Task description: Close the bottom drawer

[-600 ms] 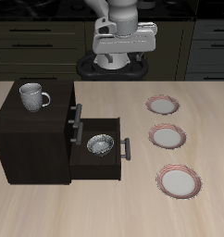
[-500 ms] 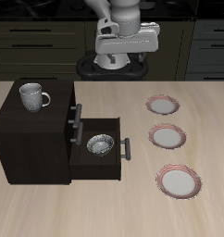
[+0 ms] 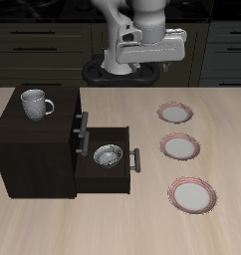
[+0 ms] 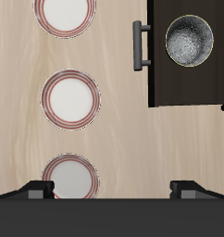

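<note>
The bottom drawer (image 3: 105,133) of the dark cabinet (image 3: 33,149) stands pulled out toward the plates. Its grey bar handle (image 3: 138,159) faces them. A metal bowl (image 3: 109,156) lies inside it. The upper drawer (image 3: 81,124) is shut. My gripper (image 3: 149,60) hangs high above the table's back, well apart from the drawer, open and empty. The wrist view shows the open drawer (image 4: 188,85), its handle (image 4: 138,45), the bowl (image 4: 190,42) and my gripper (image 4: 112,190) with its fingertips (image 4: 35,190) wide apart.
A grey mug (image 3: 34,103) stands on the cabinet top. Three pink-rimmed plates (image 3: 175,113), (image 3: 179,147), (image 3: 191,194) lie in a row beside the drawer's front. They also show in the wrist view (image 4: 71,96).
My gripper has shifted sideways at the back of the table, toward the plates' side. The drawer, bowl and plates have not moved.
</note>
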You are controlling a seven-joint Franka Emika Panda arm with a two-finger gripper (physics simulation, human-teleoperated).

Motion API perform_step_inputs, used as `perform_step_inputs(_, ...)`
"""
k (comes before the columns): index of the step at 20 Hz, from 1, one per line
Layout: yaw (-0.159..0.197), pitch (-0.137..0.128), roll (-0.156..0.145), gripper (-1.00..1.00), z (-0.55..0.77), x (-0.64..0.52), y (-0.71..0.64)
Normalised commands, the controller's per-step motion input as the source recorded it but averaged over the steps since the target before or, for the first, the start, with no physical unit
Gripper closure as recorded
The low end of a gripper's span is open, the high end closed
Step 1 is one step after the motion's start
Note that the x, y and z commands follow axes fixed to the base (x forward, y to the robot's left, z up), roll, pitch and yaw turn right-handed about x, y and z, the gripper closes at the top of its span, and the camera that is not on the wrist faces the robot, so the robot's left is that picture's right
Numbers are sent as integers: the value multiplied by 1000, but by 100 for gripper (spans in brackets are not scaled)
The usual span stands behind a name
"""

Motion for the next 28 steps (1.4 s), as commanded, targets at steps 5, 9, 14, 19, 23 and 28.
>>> perform_step_inputs(5,19,0,35,-100,14,196,359)
perform_step_inputs(9,-3,1,36,-100,36,220,331)
perform_step_inputs(14,-19,-17,-7,-100,74,274,262)
perform_step_inputs(19,-41,-21,-12,-100,42,361,246)
perform_step_inputs(23,-20,-28,-18,-100,62,294,104)
perform_step_inputs(28,-63,-11,-27,-100,64,370,-17)
